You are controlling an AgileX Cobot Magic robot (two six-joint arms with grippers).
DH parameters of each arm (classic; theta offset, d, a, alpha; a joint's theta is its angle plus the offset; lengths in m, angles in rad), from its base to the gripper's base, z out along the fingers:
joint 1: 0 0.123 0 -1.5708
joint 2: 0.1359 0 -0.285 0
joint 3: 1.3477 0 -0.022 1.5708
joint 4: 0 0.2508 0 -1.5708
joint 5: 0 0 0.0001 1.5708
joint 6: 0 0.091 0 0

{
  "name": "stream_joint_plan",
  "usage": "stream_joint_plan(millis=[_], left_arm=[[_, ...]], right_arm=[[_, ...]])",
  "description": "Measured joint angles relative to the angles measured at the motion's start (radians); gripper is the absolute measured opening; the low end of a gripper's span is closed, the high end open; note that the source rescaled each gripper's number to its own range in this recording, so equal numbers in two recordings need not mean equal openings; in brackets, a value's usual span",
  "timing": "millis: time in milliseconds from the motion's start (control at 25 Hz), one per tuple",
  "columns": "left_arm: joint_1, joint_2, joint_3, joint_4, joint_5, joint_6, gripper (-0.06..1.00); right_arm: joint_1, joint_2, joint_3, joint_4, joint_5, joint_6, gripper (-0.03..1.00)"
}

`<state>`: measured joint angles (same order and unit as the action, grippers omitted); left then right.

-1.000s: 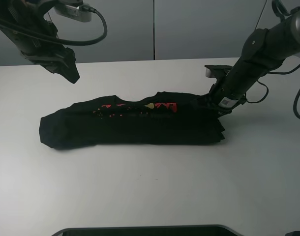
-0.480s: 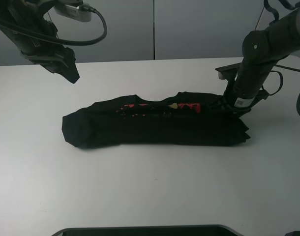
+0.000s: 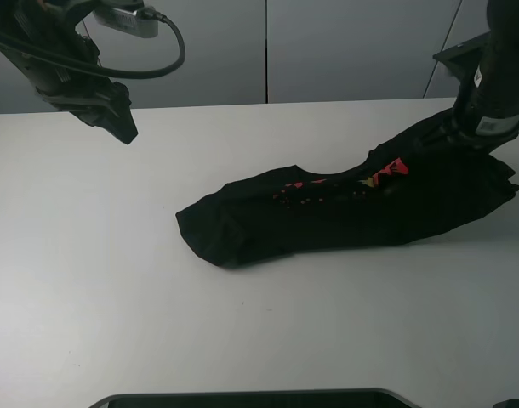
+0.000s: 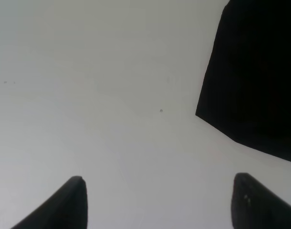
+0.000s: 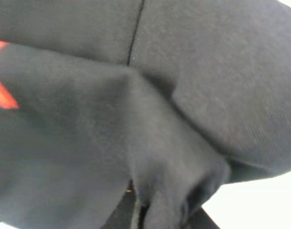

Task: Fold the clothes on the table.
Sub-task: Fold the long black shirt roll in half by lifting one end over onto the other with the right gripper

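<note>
The black T-shirt [image 3: 345,208] lies as a long folded band on the white table [image 3: 115,280], red print showing near its middle. Its right end is lifted off the table. My right gripper [image 3: 453,136] is shut on that raised end at the far right. The right wrist view is filled with bunched black cloth [image 5: 150,119] and a bit of red print; the fingertips show at the bottom edge, on both sides of the pinched cloth. My left gripper [image 3: 123,127] hangs open and empty above the table's far left, apart from the shirt. In the left wrist view its two fingertips [image 4: 71,200] frame bare table, with the shirt's edge [image 4: 253,76] to one side.
A dark object's edge [image 3: 251,398] shows at the table's near edge. Grey wall panels [image 3: 327,51] stand behind the table. Cables [image 3: 170,47] loop off the left arm.
My right gripper has pulled the shirt to the right and lifted its right end; the whole shirt slid right across the table. The left arm has not moved.
</note>
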<state>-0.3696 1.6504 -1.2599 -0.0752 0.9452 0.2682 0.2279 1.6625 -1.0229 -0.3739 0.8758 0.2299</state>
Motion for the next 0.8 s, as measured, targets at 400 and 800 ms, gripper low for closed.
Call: stream_joint_plan(millis=[400,800], left_arm=[[0.000,-0.002,0.000,0.000,-0.022,0.000,0.85],[0.000,-0.116,0.000,0.000,-0.099,0.000,0.85]], right_arm=[[0.004,-0.179,0.000,0.969,-0.075,-0.628,0.11],[0.267,-0.072,0.000,1.020,-0.191,-0.659,0.11]])
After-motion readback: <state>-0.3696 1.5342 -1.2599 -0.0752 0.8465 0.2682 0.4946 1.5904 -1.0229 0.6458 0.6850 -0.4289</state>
